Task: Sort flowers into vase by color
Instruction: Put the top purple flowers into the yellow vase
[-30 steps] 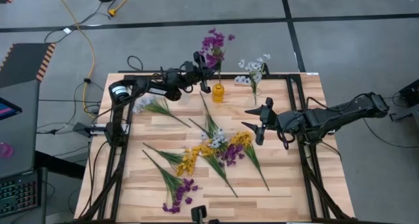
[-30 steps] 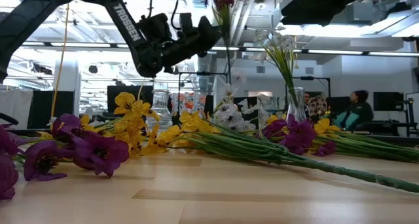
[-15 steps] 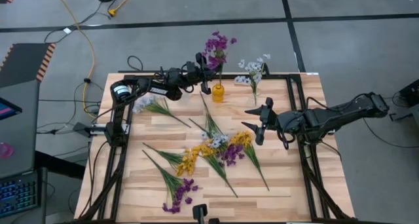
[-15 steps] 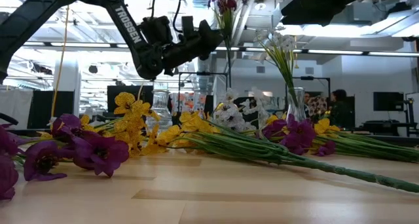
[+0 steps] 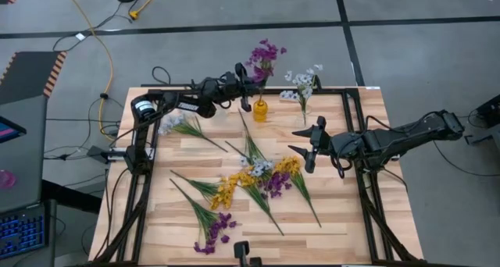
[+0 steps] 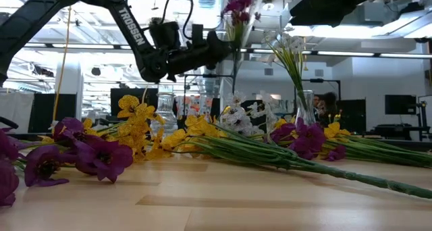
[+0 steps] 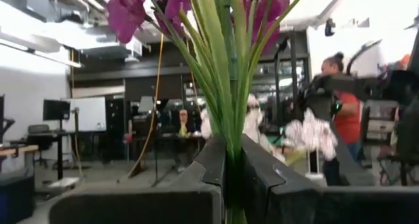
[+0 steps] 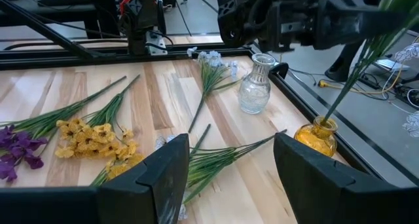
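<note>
A purple flower [image 5: 266,55] stands tilted above a small yellow vase [image 5: 259,109] at the table's far edge, its stem's lower end in the vase mouth [image 8: 321,124]. My left gripper [image 5: 250,80] is shut on its stems. A white flower [image 5: 303,81] stands in a clear vase [image 6: 304,109] to the right. Several yellow, purple and white flowers [image 5: 258,173] lie on the table's middle. Over the table's right part my right gripper [image 5: 308,146] hovers open, with nothing between its fingers. My left gripper pinches the purple flower's bundle of green stems [image 7: 232,160] between its two fingers, below the blossoms. The fingers come from the table's left, slanting slightly upward, and lie across the stems. The flower stands tilted, blossoms [image 6: 236,5] above the fingers, stem end in the yellow vase.
An empty clear vase [image 8: 255,86] stands at the far left beside a lying white sprig [image 5: 187,128]. A purple sprig [image 5: 212,232] lies near the front edge. Black frame rails [image 5: 355,142] run along the table's sides. A person [image 7: 340,112] shows in the room beyond.
My left gripper has tipped down nearer to level while staying shut on the stems. The purple flower has leaned over with it: its blossoms have swung toward the table's right and come lower, while the stem end has stayed at the yellow vase.
</note>
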You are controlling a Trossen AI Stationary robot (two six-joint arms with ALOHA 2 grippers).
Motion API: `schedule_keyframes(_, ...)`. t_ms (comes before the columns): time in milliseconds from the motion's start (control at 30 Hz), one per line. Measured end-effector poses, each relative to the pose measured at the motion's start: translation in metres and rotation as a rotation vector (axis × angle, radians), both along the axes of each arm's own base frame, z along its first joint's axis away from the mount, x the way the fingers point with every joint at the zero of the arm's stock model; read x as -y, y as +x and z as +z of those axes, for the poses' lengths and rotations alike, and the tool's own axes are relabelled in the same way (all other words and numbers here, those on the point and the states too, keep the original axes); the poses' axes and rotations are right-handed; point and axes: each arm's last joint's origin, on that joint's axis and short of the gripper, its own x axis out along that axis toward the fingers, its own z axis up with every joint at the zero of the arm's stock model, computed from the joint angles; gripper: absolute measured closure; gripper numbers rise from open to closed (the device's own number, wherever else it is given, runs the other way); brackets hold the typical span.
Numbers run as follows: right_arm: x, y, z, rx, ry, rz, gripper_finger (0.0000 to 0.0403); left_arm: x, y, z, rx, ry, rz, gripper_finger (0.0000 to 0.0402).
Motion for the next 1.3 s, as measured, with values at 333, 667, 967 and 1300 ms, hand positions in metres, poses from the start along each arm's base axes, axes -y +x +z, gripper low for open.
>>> schedule_keyframes(333, 0.000, 0.000, 0.000, -0.001, 0.000, 0.000, 0.0152, 0.011, 0.007, -0.001, -0.018, 0.099, 0.025, 0.0359)
schedule_keyframes(667, 0.000, 0.000, 0.000, -0.001, 0.000, 0.000, 0.0152, 0.007, 0.005, -0.001, -0.021, 0.051, 0.017, 0.0323)
schedule_keyframes(967, 0.000, 0.000, 0.000, -0.001, 0.000, 0.000, 0.0152, 0.005, 0.004, -0.002, -0.027, 0.037, 0.015, 0.0270)
schedule_keyframes(1300, 0.000, 0.000, 0.000, -0.001, 0.000, 0.000, 0.0152, -0.014, -0.010, -0.004, -0.065, -0.078, -0.149, 0.0193)
